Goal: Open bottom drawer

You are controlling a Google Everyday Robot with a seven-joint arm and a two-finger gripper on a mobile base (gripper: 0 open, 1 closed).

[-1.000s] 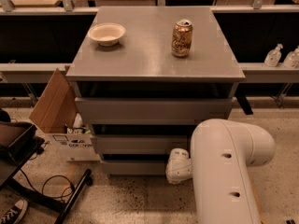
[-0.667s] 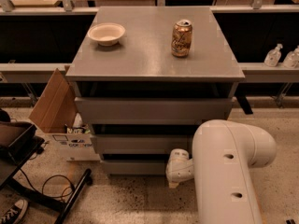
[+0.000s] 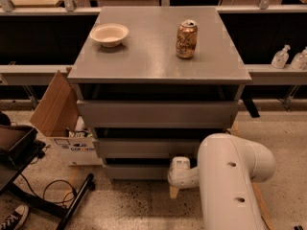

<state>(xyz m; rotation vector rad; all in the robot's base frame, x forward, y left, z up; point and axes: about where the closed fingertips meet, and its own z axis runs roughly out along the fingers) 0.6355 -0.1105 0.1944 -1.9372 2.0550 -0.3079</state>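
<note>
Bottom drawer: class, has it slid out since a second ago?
No. The bottom drawer keeps its place beneath the middle drawer front, no further out; the gripper sits at its right end.

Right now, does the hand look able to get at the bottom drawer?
Probably yes. The hand is low, close to the front of the bottom drawer near its right end as pictured, and nothing stands between them. The cardboard box is off to the other side, clear of the arm.
</note>
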